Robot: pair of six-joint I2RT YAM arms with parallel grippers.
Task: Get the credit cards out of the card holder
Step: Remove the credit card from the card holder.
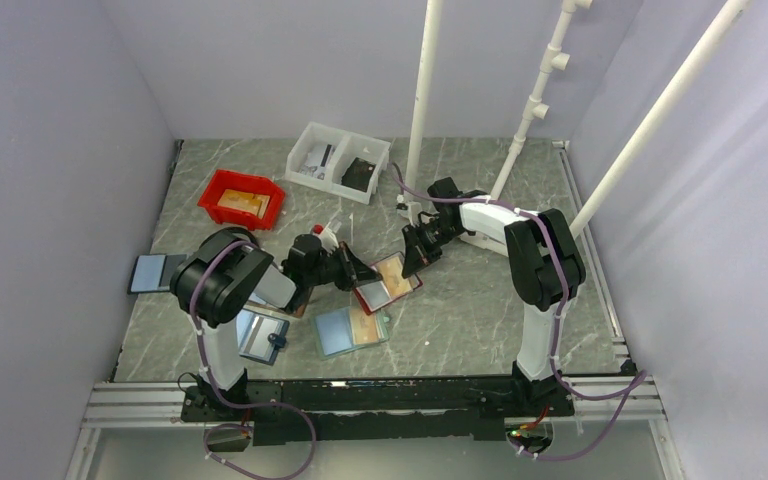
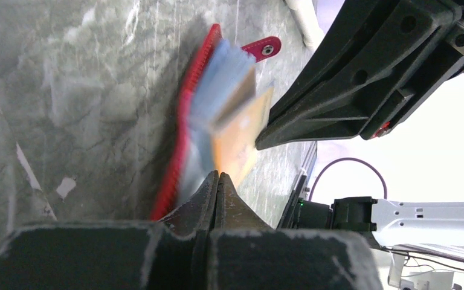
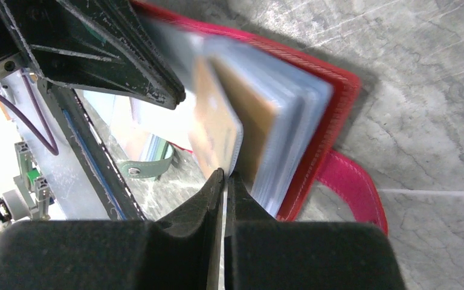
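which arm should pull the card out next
Right: the right gripper seems shut on the tan-orange credit card's edge, ready to pull; the left gripper, shut, sits at the red card holder's far edge.

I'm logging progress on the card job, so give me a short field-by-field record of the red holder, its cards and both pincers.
holder: red card holder, lying open on the table, pages lifted
cards: orange card in a clear sleeve, not yet out
left pincer: shut, tips at the holder's page edges
right pincer: shut, tips at the orange card's sleeve edge; whether it grips is unclear
nearby: teal holder, red bin, white bin
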